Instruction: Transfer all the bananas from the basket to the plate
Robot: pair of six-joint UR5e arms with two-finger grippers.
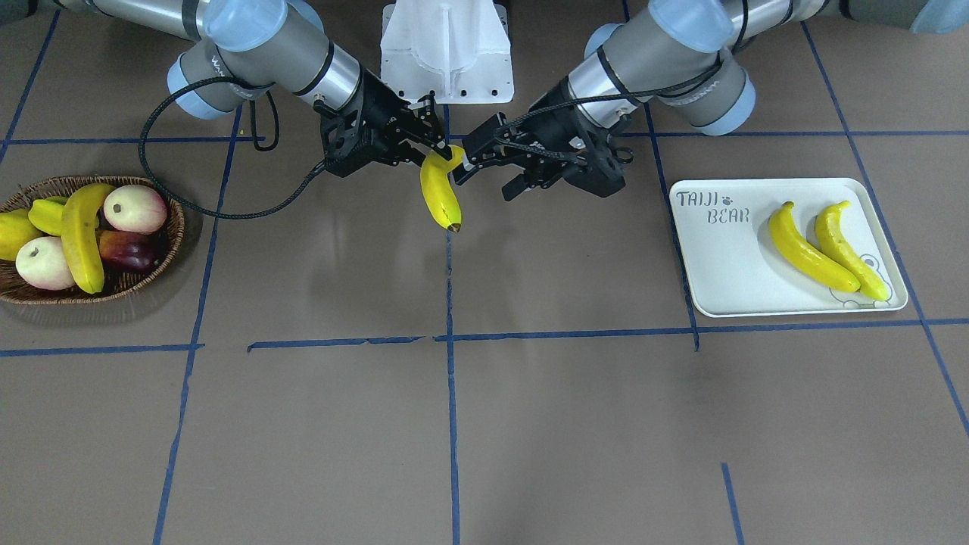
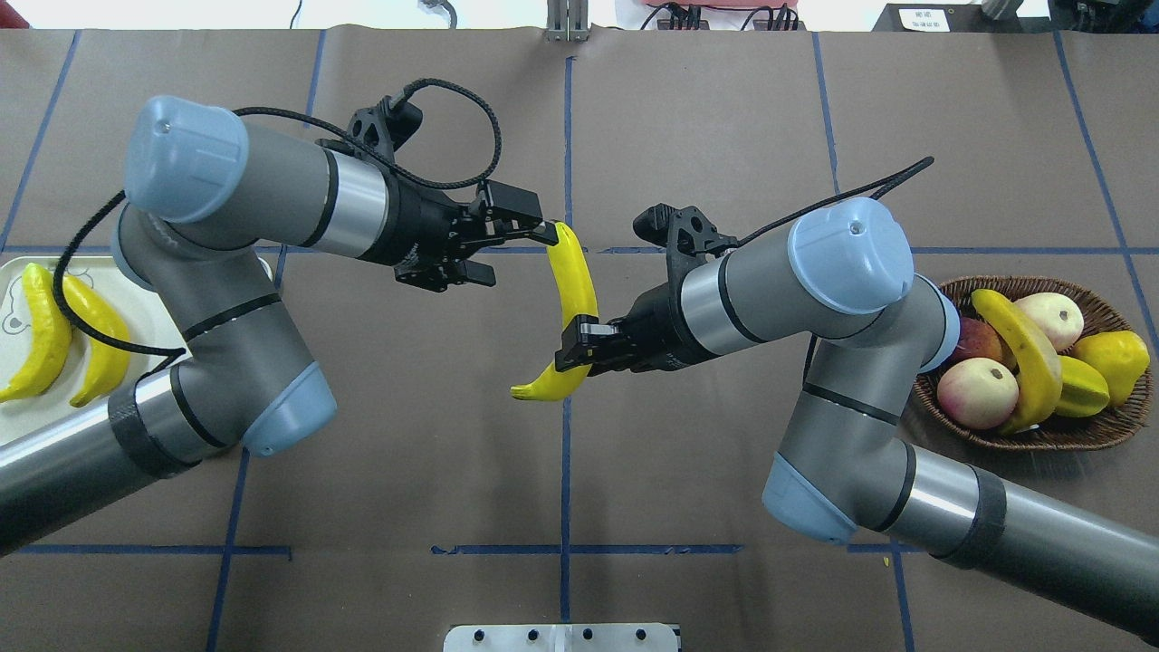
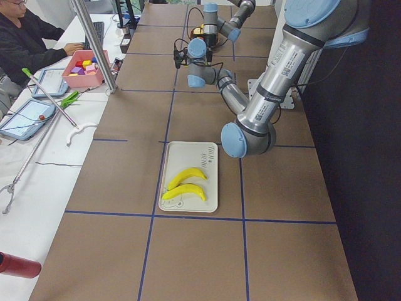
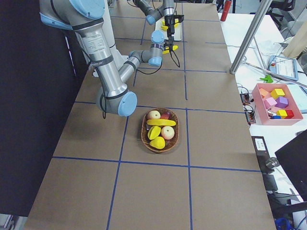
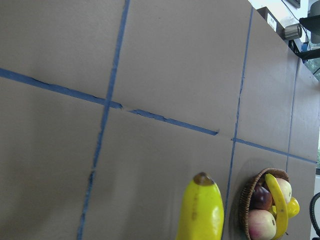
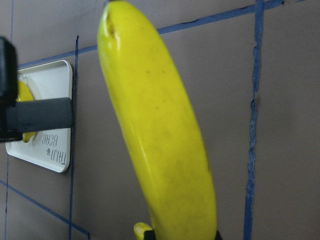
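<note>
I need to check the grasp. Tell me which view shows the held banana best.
Overhead exterior: the banana shows full length, with the right end effector clamping it near one end. Front-facing foreshortens it; the right wrist view crops it close; the left wrist view catches only a tip; side views show it tiny.

The brown table [image 1: 575,424], crossed by blue tape lines [image 1: 451,393], is set with a wicker basket [image 1: 179,227] toward the end on the robot's right and a plate [image 1: 727,261] toward the opposite end.
</note>
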